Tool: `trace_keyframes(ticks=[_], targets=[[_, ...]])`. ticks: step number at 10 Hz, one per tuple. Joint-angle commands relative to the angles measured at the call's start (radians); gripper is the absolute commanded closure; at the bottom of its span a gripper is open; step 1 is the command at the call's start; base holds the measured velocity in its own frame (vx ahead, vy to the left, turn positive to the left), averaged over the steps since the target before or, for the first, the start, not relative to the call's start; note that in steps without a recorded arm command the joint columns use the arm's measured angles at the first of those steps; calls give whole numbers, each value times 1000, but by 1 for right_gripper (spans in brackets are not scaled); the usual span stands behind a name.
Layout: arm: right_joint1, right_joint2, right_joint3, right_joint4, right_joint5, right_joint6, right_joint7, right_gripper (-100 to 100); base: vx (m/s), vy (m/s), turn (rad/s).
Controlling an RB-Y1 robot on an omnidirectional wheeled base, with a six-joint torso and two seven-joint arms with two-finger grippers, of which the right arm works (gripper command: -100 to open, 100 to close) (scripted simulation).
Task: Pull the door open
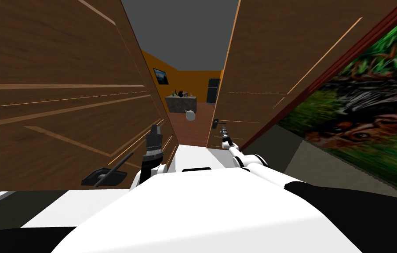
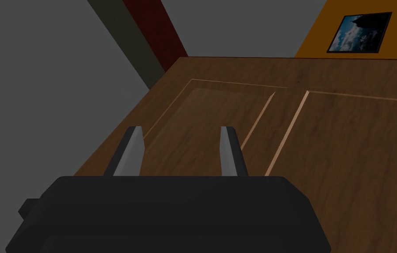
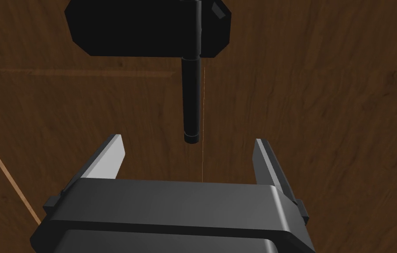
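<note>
So the right claw [image 3: 187, 141] was lined up on the door's [image 3: 325, 110] black handle [image 3: 191, 96]. It was spread wide with nothing in it. The lever's tip sat just ahead of the gap between the blades, touching neither. My guess is it was squared up like that so the blades could close on the lever before any pulling. The door stood on the robot's right, with the handle close to its free edge. The left claw [image 2: 182, 130] was held up beside the left door [image 1: 39, 110], open and empty, probably just parked out of the way.
</note>
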Motion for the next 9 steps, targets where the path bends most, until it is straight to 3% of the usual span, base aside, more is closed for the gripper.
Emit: trace_keyframes(ticks=[1, 5, 7, 9], targets=[[-18, -4, 0, 34, -5, -3, 0, -100, 55, -16, 30], [-5, -23, -4, 32, -7, -9, -14, -100, 109, -2, 49], [11, -53, -12, 39, -12, -17, -35, -100, 172, -31, 134], [11, -53, -12, 40, -12, -17, -35, -100, 108, -15, 10]])
